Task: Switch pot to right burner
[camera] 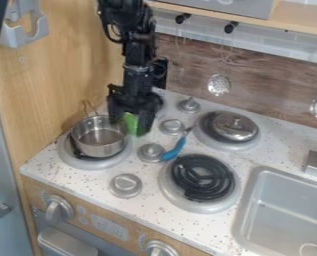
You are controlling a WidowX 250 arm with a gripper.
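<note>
My gripper (131,123) hangs wide beside the metal pot (100,136), which sits on the burner (87,164) by the counter's (50,172) left corner.
I expect it light, stiff, slick-walled; pinching the thin rim nearest the gripper should hold, though it may tilt or swivel.

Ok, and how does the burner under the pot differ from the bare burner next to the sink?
The burner by the sink shows its whole black coil, while the burner under the pot has its own mostly hidden by the pot. The pincer hangs down close to the pot's burner, but farther from the sink-side one. Both are round, with silvery rims.
</note>
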